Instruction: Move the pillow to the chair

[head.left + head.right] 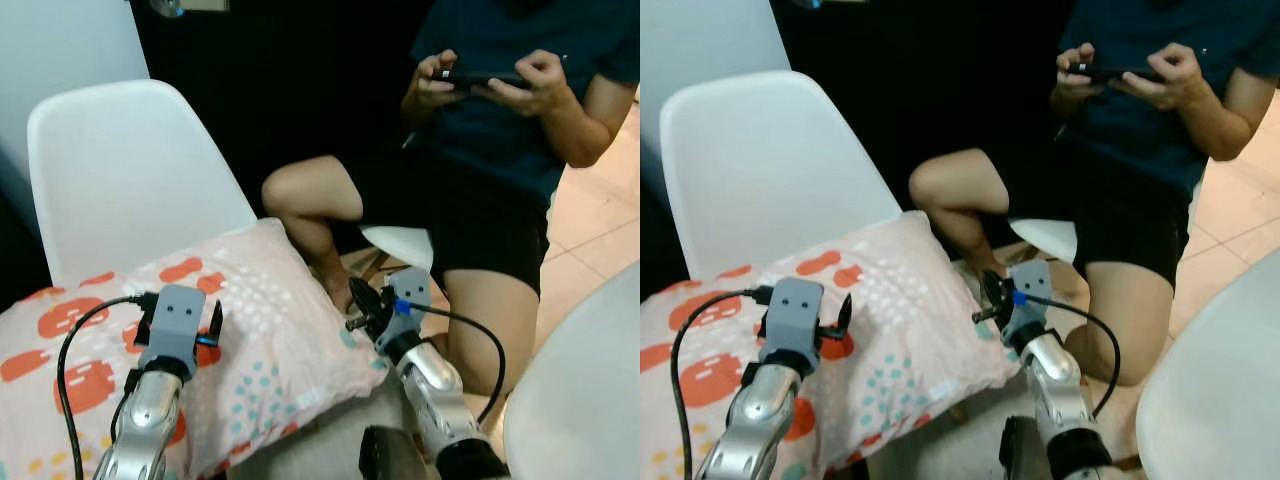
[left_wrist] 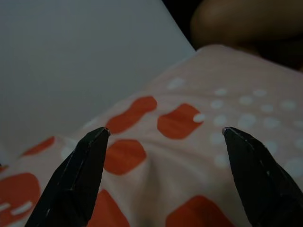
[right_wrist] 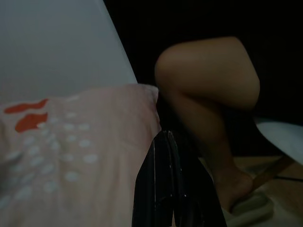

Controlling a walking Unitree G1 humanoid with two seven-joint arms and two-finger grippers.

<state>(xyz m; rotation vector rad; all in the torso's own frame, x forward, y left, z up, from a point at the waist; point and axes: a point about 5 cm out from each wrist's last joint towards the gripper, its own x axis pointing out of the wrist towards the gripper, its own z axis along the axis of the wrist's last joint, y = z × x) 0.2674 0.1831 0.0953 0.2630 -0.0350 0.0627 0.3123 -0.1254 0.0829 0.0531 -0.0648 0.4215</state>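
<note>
The pillow (image 1: pixel 270 300) is pink with orange blobs and white and teal dots. It lies on the seat of a white chair (image 1: pixel 130 170), leaning toward the backrest. My left gripper (image 1: pixel 180 325) hovers just over the pillow's middle. In the left wrist view this gripper (image 2: pixel 165 130) is open, fingers wide apart with orange-spotted fabric between and below them. My right gripper (image 1: pixel 362 310) is at the pillow's right corner, beside its edge. In the right wrist view its fingers (image 3: pixel 165 156) are shut together with nothing held.
A person sits close behind on another white seat (image 1: pixel 400 242), one knee (image 1: pixel 300 190) near the pillow's far corner, holding a phone (image 1: pixel 480 78). A bare foot (image 3: pixel 246 203) rests on the floor. A white curved surface (image 1: pixel 580 400) stands at the lower right.
</note>
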